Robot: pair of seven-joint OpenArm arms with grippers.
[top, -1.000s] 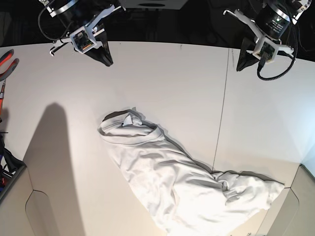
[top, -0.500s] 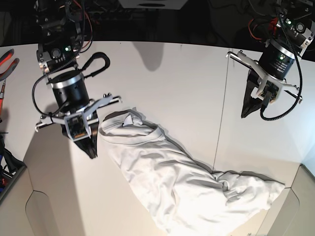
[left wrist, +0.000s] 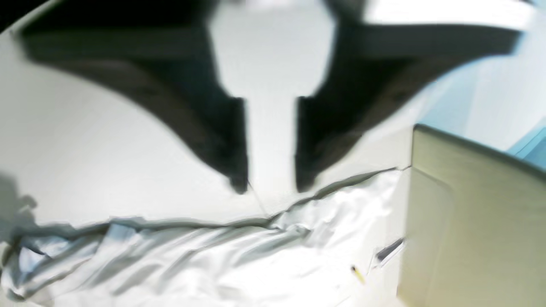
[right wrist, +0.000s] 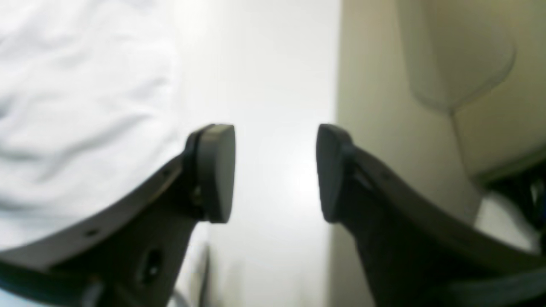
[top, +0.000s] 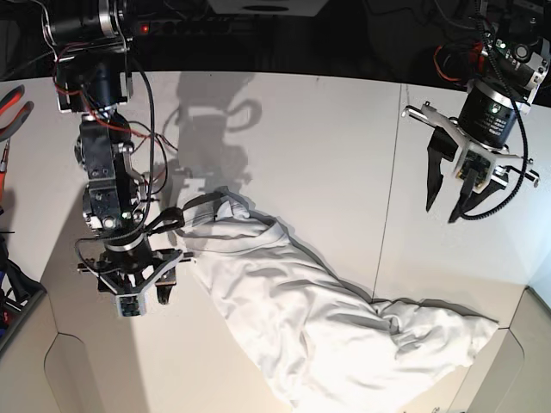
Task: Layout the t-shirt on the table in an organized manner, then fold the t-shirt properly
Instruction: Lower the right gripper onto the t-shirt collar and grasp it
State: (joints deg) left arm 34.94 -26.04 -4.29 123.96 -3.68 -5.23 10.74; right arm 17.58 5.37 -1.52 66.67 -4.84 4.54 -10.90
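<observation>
The white t-shirt (top: 301, 314) lies crumpled on the table (top: 293, 138), running from its collar end (top: 224, 215) at centre left to the front right corner. My right gripper (top: 138, 297) hangs just left of the collar end, jaws open and empty. In the right wrist view, the right gripper (right wrist: 275, 172) shows bare table between its pads, with the t-shirt (right wrist: 76, 106) to the left. My left gripper (top: 440, 215) is open over bare table at the right, behind the shirt. From the left wrist, the left gripper (left wrist: 271, 186) frames the t-shirt (left wrist: 213, 256) just beyond its tips.
A thin dark seam (top: 386, 198) crosses the table on the right. Beige panels cut into the front corners (top: 95, 361) (top: 534, 344). Red-handled pliers (top: 13, 107) and dark tools (top: 10, 288) lie at the left edge. Cables hang from both arms.
Both grippers have gone from shut to open. The right arm has come forward and down beside the collar end. The left arm has come forward too. The shirt has not moved.
</observation>
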